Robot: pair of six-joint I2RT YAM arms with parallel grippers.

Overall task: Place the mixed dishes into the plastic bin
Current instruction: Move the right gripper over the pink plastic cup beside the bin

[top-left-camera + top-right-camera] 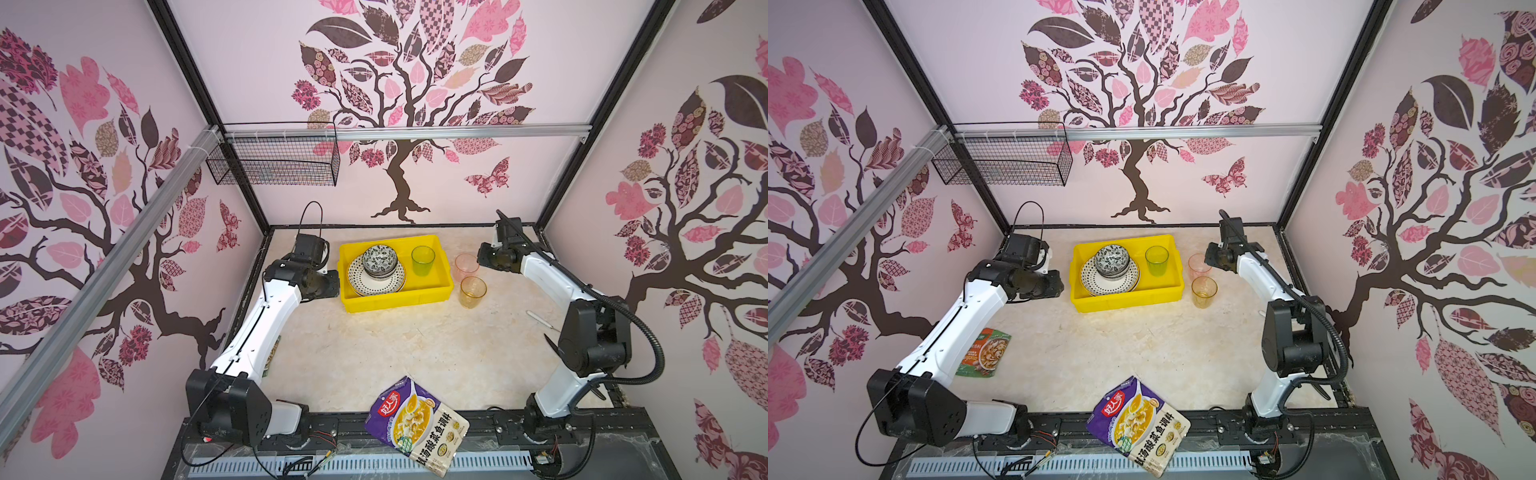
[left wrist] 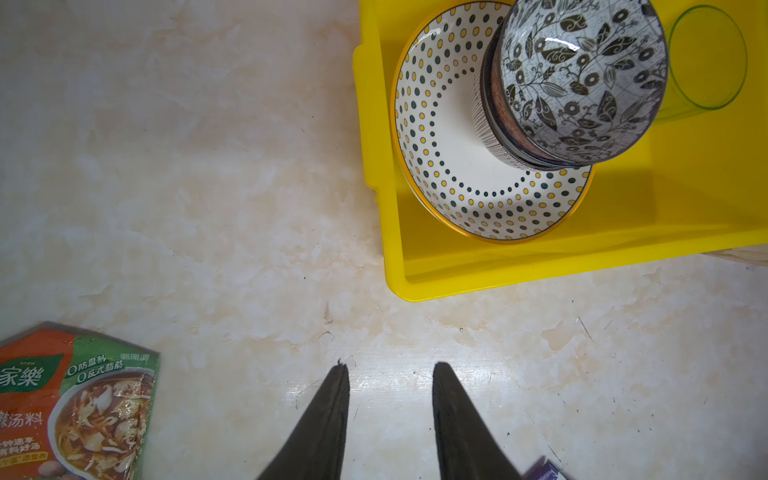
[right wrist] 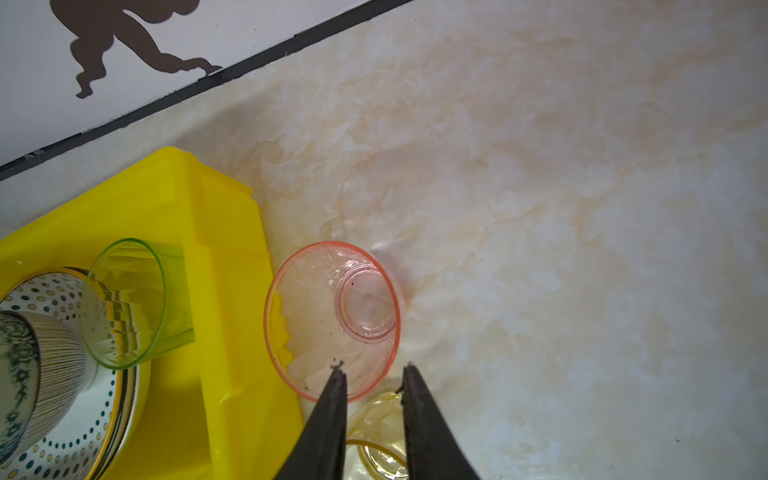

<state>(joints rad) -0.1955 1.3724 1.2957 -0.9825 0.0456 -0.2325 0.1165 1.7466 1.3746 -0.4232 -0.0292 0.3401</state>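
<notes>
The yellow plastic bin point(image 1: 395, 305) point(image 1: 1127, 301) holds a stack of dotted plates point(image 1: 376, 282) point(image 2: 449, 166), nested patterned bowls point(image 1: 379, 258) point(image 2: 582, 79) and a green tumbler point(image 1: 423, 260) point(image 3: 129, 303). A pink tumbler point(image 1: 466, 266) point(image 3: 332, 316) and an amber tumbler point(image 1: 473, 292) point(image 3: 378, 419) stand on the table right of the bin. My right gripper point(image 3: 374, 372) is open by a narrow gap, with its tips over the pink tumbler's near rim. My left gripper point(image 2: 388, 368) hangs open and empty over bare table left of the bin.
A purple food pouch point(image 1: 417, 424) lies at the table's front edge. A green-orange seasoning packet point(image 1: 984, 353) point(image 2: 75, 403) lies under the left arm. A black wire basket point(image 1: 274, 160) hangs on the back left rail. A thin white stick point(image 1: 540, 320) lies near the right arm.
</notes>
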